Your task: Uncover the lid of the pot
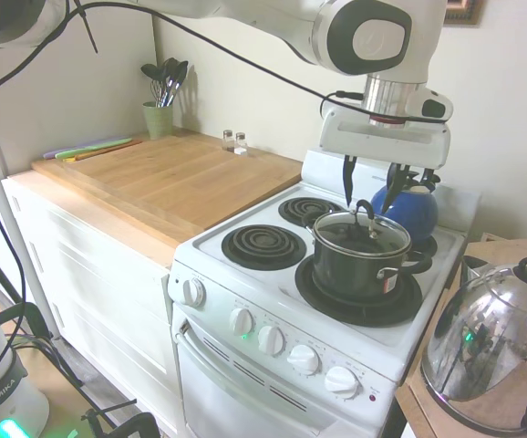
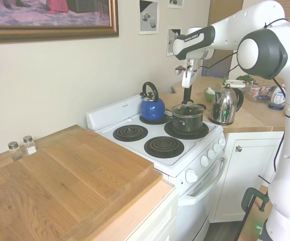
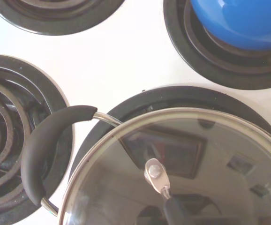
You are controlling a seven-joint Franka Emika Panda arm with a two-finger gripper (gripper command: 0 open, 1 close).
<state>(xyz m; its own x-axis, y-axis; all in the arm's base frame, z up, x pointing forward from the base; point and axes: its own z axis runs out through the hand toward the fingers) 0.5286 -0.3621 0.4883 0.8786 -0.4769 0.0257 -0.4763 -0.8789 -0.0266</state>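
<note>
The black pot (image 1: 359,269) stands on the front right burner of the white stove. The glass lid (image 1: 344,233) with its black loop handle (image 1: 366,213) rests on it. My gripper (image 1: 369,201) hangs just above that handle, open, its fingers (image 1: 347,181) apart and holding nothing. The second exterior view has the gripper (image 2: 187,96) straight over the lid (image 2: 187,108) and pot (image 2: 187,122). From the wrist, I see the lid (image 3: 182,159) close below, along with one of the pot's side handles (image 3: 44,147).
A blue kettle (image 1: 417,208) sits on the back right burner just behind the pot. A shiny domed kettle (image 1: 487,342) stands on the counter to the right. The left burners (image 1: 263,246) are bare. A wooden countertop (image 1: 172,173) holds two shakers (image 1: 234,140) and a utensil cup (image 1: 159,119).
</note>
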